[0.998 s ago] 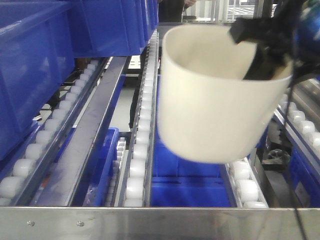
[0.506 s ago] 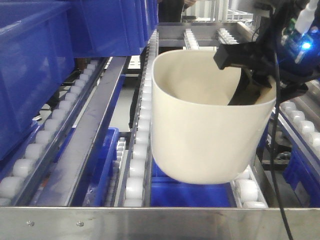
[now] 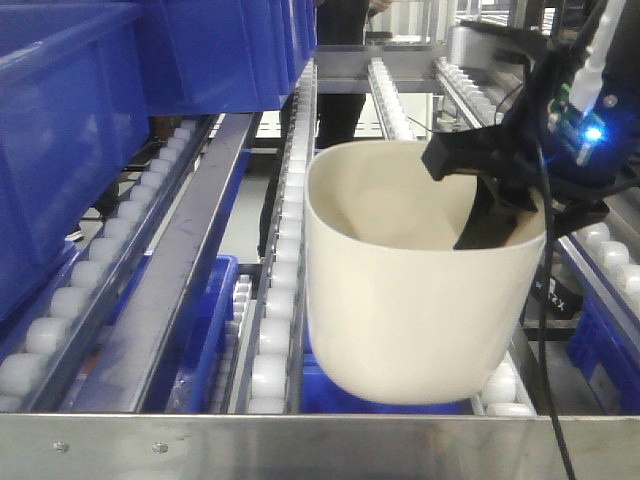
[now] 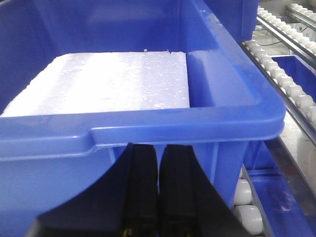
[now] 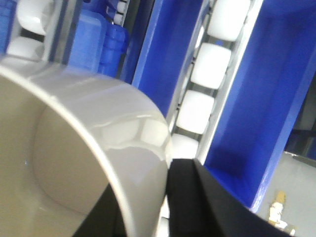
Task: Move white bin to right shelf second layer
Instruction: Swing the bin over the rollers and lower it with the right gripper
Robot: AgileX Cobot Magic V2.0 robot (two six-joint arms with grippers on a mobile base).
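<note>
1. The right gripper [image 3: 497, 205] is clamped over the rim of the white bin [image 3: 415, 300] at about two o'clock on its mouth. One black finger reaches down inside the wall. The right wrist view shows the other finger [image 5: 197, 202] pressed against the outside.

2. The bin hangs upright from that single rim grip, mouth up, only slightly tilted. Its rounded base sits low between two roller rails [image 3: 275, 320] of the shelf level, just behind the steel front lip [image 3: 300, 445].

3. I cannot tell whether the base already touches the rollers. The lower right rollers [image 3: 497, 385] sit right against its side.

4. The key relation: the bin lies at about seven o'clock from the gripper, below and to its left. The rails run from six to twelve o'clock, so any roll would follow that line.

5. The right arm carries the whole load. Judging by this, only a short lowering and release remain.

6. The left gripper [image 4: 158, 185] has its two fingers pressed together with nothing between them. It sits just in front of a blue crate [image 4: 148, 128] with a white slab [image 4: 108, 81] inside, well apart from the bin.

7. More blue crates [image 3: 120, 90] fill the rails at ten o'clock.
</note>
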